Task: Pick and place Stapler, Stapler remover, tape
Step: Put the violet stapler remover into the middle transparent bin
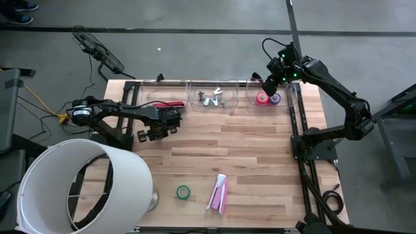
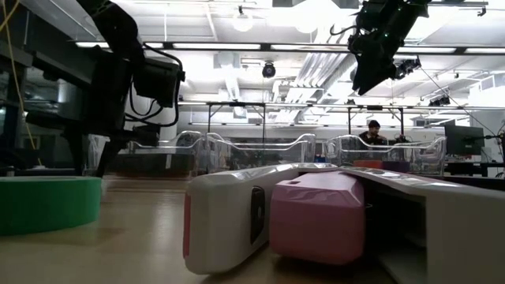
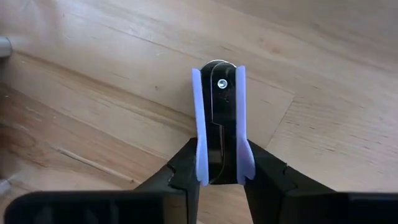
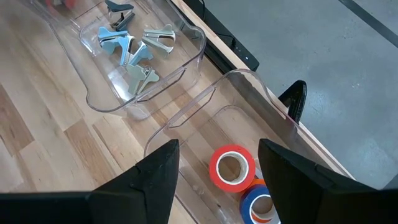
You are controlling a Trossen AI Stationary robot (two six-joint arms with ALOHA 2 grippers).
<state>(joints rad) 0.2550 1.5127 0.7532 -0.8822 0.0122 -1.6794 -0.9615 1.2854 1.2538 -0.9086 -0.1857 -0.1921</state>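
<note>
Stapler remover (image 3: 217, 121) pinched between left fingers (image 3: 186, 168), apparently on table (image 3: 323, 124)

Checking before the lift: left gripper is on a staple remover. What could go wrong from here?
1. The left gripper pinches the staple remover only near one end, so it may swivel or slip when lifted.
2. The right gripper hangs open over the tape bin, beside the remover bin, so the arms could crowd each other there.

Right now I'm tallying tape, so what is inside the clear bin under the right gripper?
The clear plastic bin holds a red-orange tape roll and a blue roll, partly cut off; anything beneath stays hidden.
</note>
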